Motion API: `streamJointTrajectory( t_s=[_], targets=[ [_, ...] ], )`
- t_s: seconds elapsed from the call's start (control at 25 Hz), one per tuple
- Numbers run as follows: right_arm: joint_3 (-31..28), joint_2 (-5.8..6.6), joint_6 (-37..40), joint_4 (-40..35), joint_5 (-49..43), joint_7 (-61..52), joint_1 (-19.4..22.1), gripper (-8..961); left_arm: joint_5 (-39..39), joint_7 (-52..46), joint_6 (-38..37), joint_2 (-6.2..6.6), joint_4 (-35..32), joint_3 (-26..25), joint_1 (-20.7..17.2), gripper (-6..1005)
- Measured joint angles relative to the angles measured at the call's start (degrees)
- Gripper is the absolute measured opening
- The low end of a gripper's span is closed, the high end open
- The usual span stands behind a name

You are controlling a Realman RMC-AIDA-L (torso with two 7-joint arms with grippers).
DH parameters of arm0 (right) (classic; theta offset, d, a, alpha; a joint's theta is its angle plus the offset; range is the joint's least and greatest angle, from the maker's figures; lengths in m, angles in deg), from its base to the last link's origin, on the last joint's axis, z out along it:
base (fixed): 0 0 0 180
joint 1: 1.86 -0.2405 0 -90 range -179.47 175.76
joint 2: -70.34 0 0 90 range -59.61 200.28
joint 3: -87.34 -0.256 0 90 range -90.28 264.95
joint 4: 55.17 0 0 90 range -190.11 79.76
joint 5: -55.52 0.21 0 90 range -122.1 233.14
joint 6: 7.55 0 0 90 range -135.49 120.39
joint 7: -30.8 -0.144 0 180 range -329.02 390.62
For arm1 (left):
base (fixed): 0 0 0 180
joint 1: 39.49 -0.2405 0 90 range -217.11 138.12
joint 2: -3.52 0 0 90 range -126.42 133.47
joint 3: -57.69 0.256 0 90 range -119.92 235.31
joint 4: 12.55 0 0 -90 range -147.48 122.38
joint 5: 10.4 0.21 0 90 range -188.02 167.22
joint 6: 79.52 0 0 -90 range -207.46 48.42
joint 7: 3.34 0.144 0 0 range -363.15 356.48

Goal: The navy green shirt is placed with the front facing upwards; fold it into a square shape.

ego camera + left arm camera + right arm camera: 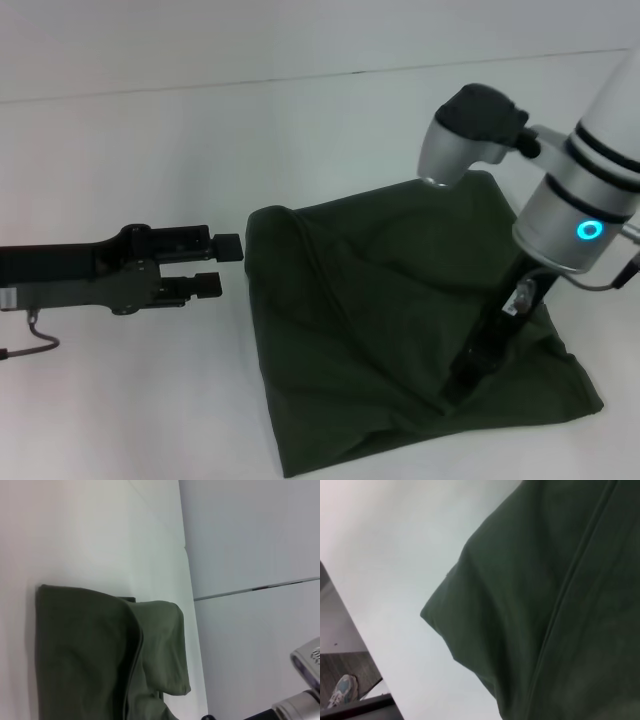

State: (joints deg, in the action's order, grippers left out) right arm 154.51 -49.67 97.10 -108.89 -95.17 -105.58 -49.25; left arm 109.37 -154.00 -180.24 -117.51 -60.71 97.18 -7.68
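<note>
Black jaws of the left gripper (222,266) stand apart with a clear gap between the two pads, holding nothing; they hover over bare table (150,150) just left of the navy green shirt (400,330), level with its far-left corner and not touching it. Left arm reaches in from the left edge, lying low and roughly horizontal. Right gripper (462,380) points down onto the cloth near the shirt's near-right area, its tip still just above the cloth; whether its jaws are parted or closed cannot be told from the head view, and the right wrist view shows none of its fingers. Right arm comes down from the upper right, silver housing with a lit blue ring above the cloth. Shirt lies right of centre on the white table, already folded into a rough, slightly skewed square, plain green surface up, no print visible. Far-left corner is puffed up and loose; a seam or fold line runs diagonally from that corner toward the near side. Left wrist view shows the same raised corner (160,645) curling over the flatter layer. Right wrist view shows a rounded folded edge (470,630) of the shirt resting on the table, with floor and a shoe (342,692) beyond the table's edge.
</note>
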Motion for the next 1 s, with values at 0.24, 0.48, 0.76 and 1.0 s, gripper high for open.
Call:
streamJointTrajectory(
  t_s=[0.24,0.48,0.76,1.0],
  targets=[
    [0.43,-0.07,-1.96,3.75,3.59,-0.29,-0.94,428,-0.03,0.12,0.0,0.01,0.15,-0.09,-0.01,736],
    [2.56,-0.05,-3.0,5.79,4.75,-0.33,-1.62,427,-0.06,0.12,-0.05,0.02,0.26,-0.11,0.12,736],
    [5.07,0.13,-4.7,5.92,4.16,-2.27,-1.53,426,-0.18,0.12,-0.19,0.01,0.28,-0.11,0.01,735],
    [6.57,-0.02,-5.62,6.04,4.08,-3.24,-1.64,425,-0.18,0.11,-0.3,-0.06,0.44,-0.15,0.02,733]
  ],
)
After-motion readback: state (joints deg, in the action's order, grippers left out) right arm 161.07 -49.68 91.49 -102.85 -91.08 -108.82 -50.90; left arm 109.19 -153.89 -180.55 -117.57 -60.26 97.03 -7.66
